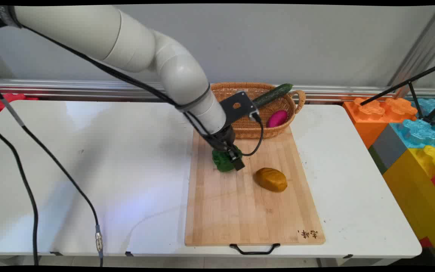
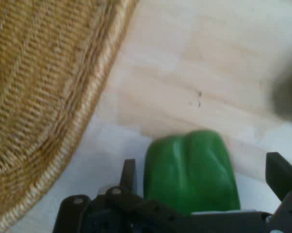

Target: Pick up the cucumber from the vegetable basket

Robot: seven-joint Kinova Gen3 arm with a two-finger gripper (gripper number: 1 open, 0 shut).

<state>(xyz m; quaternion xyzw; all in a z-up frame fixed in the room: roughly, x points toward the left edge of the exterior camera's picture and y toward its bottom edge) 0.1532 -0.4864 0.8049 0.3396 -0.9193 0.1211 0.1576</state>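
Main view: table (image 1: 89, 170) carries cutting board (image 1: 240, 204); basket (image 1: 255, 130) sits at board's far edge. Green pepper (image 1: 223, 161) lies on board's far-left corner, just in front of basket. End effector (image 1: 236, 158) straddles pepper, fingers (image 2: 280, 171) spread, not clamped.

A glossy green bell pepper (image 1: 223, 161) (image 2: 190, 171), lobed and smooth, is lying on the pale wooden cutting board (image 1: 253, 211) (image 2: 209, 63), near that board's far left corner. It is sitting between the open fingers of the black end effector (image 1: 236, 160) (image 2: 204, 187), with a gap showing on one side.
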